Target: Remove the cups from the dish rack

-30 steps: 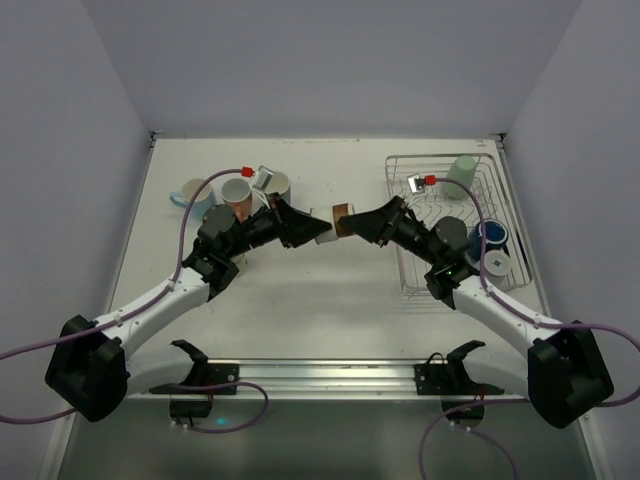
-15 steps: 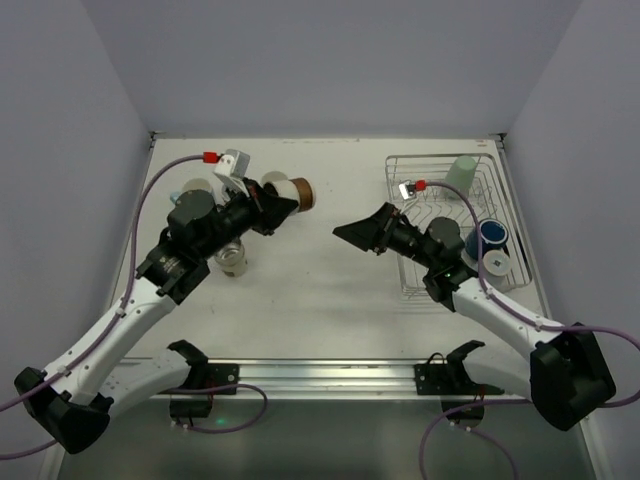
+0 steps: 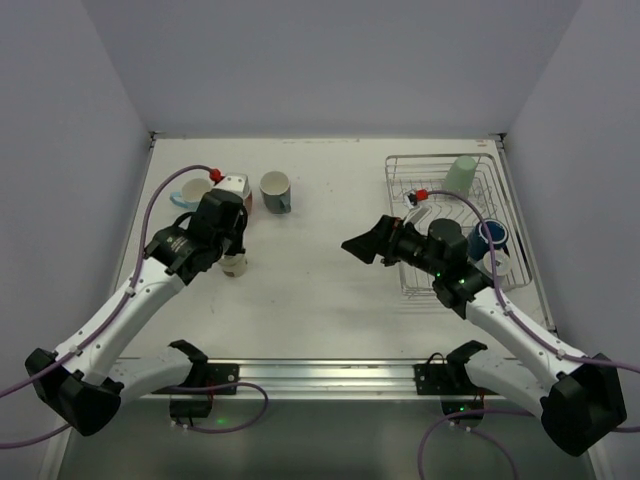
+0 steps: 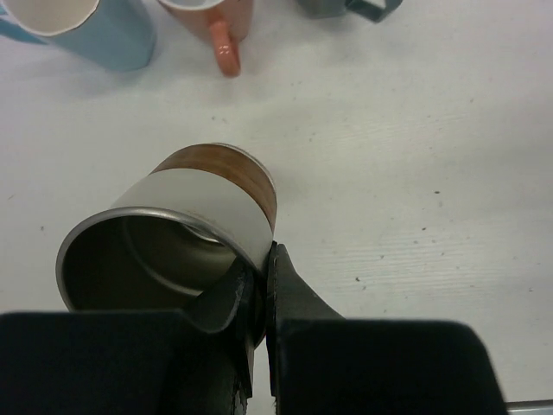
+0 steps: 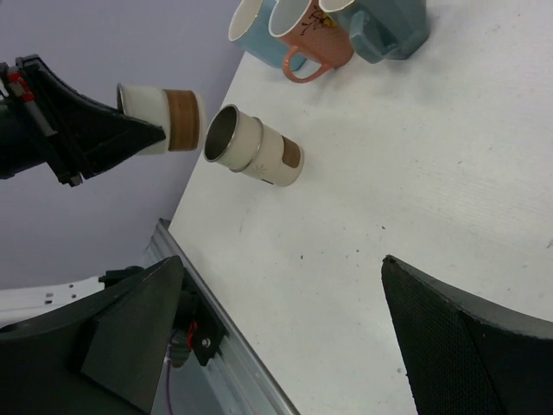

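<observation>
Handover done, the cup is on my left side now.
My left hand [image 4: 263,290] is clamped on the rim of the cream, brown-banded cup [image 4: 203,212], carried beside the salmon-pink ceramic mug [image 4: 223,39]. My right hand [image 3: 357,245] has let go, gapes empty and has backed toward the silver wire dish rack [image 3: 430,157], free for another.

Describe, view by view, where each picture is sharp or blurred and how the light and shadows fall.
Top external: even, soft light; the white table shows only faint shadows. Left wrist: the brown-banded cream cup is sharp, its metallic inside glinting; the black left gripper pinching its rim is dark and soft-edged. Right wrist: the open right gripper looms dark in both bottom corners.
</observation>
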Action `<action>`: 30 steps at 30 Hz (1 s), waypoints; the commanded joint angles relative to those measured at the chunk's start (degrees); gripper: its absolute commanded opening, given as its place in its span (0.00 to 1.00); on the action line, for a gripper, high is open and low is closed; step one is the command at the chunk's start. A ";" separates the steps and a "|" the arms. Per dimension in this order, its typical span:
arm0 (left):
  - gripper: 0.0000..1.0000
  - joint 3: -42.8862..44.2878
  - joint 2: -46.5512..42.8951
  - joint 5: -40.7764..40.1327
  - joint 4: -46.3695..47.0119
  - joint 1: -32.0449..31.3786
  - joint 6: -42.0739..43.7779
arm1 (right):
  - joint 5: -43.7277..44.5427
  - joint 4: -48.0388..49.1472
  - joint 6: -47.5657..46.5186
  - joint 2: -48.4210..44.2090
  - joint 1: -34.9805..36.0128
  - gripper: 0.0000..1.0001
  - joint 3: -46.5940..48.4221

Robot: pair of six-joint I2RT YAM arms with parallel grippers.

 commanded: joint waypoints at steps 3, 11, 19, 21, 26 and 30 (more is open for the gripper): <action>0.00 2.74 3.05 -3.79 -3.10 1.05 3.75 | 3.14 -3.99 -4.08 -1.63 0.05 0.99 2.27; 0.00 2.04 5.96 -2.47 -1.34 1.23 5.42 | 3.67 -4.52 -4.61 -1.63 0.05 0.99 2.36; 0.00 3.88 8.42 -2.30 -2.04 1.67 6.56 | 3.31 -4.08 -4.44 0.04 0.05 0.99 2.54; 0.01 3.62 8.77 -2.21 -2.39 1.67 6.57 | 3.40 -4.08 -4.35 0.13 -0.03 0.99 2.63; 0.04 3.62 10.26 -0.80 -3.53 1.93 6.57 | 3.23 -3.73 -4.17 1.09 -0.03 0.99 2.71; 0.04 4.58 11.41 0.60 -4.50 1.93 6.57 | 3.23 -3.12 -3.73 1.80 0.05 0.99 2.63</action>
